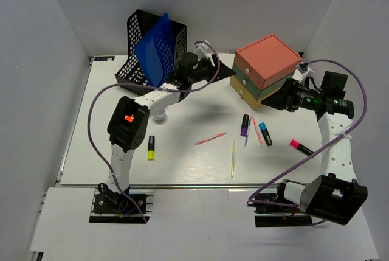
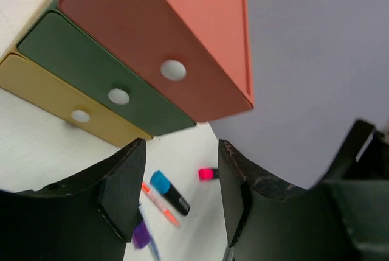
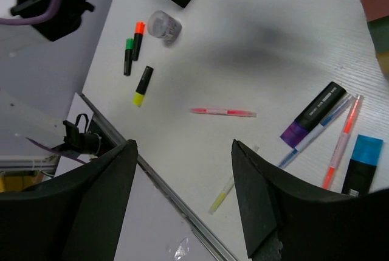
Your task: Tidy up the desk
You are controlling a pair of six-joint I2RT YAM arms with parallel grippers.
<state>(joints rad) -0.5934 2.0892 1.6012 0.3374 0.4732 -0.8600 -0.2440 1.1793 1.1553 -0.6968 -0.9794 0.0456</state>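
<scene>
Counter (image 1: 182,163): white rectangular top, matte, faintly ribbed, thin metal rails at edges; sits ahead of arm bases, boxed in by pale grey walls (image 1: 42,60)

Far left on it: black mesh rack (image 1: 137,36) holding blue folder (image 1: 155,51)

Far right: drawer box (image 1: 267,60), orange over green over yellow

Middle to right: purple marker (image 1: 244,125), blue marker (image 1: 265,133), pink marker (image 1: 300,146), pink pen (image 1: 209,138); yellow marker (image 1: 151,147) left

Left end effector (image 2: 180,151) facing drawer box, fingers apart, empty

Right end effector (image 3: 182,151) over counter, fingers spread wide, empty
</scene>
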